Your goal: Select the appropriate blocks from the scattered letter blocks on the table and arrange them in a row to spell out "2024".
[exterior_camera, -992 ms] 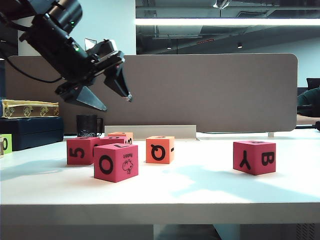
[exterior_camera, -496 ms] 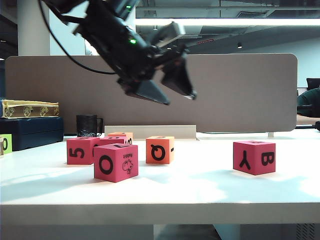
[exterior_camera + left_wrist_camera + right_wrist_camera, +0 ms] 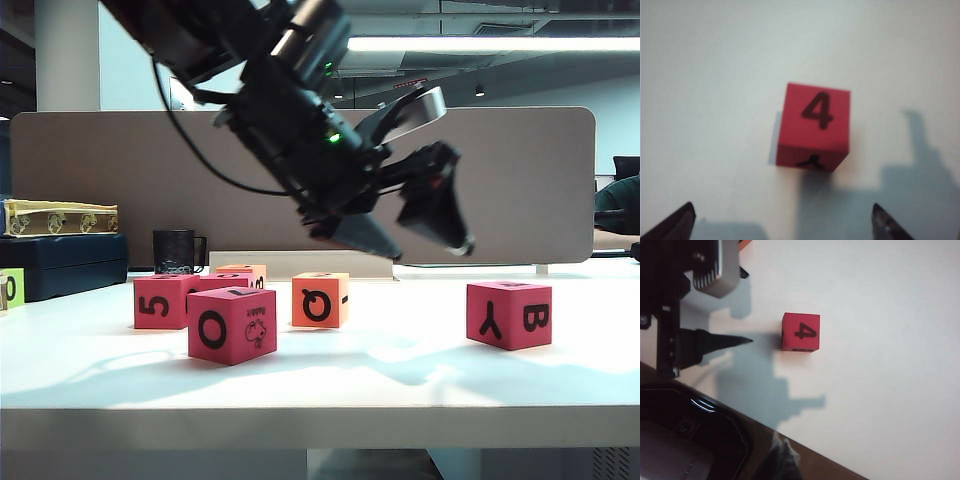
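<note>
On the white tabletop (image 3: 330, 375), the pink-red foam block (image 3: 508, 312) showing Y and B, with 4 on top, sits right of centre. Above it the left pincer (image 3: 420, 235) hangs spread wide, empty. The right pincer is shut, empty.

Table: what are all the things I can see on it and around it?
pink-red blocks: four, pink-red; three clustered on the left of the table, one with 4 on top alone on the right
orange blocks: two, orange; the Q block mid-table, one behind the cluster
green block: one, yellow-green; far left edge
mug: one, black; back left
boxes: dark blue with a yellowish one on top; back left
table: one, white
partition: one, grey-brown; behind the table
left gripper: one, black; open, in the air left of the 4 block
right gripper: only a blurred tip shows, high above the table
</note>
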`<control>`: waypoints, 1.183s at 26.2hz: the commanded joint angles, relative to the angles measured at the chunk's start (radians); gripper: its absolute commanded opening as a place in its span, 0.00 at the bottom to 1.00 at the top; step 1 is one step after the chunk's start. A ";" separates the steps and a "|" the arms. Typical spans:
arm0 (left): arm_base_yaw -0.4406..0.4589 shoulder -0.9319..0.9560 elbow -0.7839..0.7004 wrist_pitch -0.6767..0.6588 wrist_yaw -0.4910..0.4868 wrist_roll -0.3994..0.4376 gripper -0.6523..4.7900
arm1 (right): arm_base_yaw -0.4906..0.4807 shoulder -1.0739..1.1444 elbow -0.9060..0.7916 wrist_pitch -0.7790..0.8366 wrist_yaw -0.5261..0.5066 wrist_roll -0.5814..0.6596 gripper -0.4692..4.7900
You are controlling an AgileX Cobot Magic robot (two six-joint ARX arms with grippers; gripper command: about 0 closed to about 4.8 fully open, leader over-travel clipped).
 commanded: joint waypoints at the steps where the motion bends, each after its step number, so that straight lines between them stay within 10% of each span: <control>1: -0.024 0.024 0.064 0.006 0.003 0.003 1.00 | 0.001 -0.010 0.004 -0.008 -0.002 0.007 0.09; 31: -0.090 0.261 0.242 0.018 -0.067 0.049 1.00 | 0.001 -0.010 0.004 -0.027 -0.002 0.012 0.09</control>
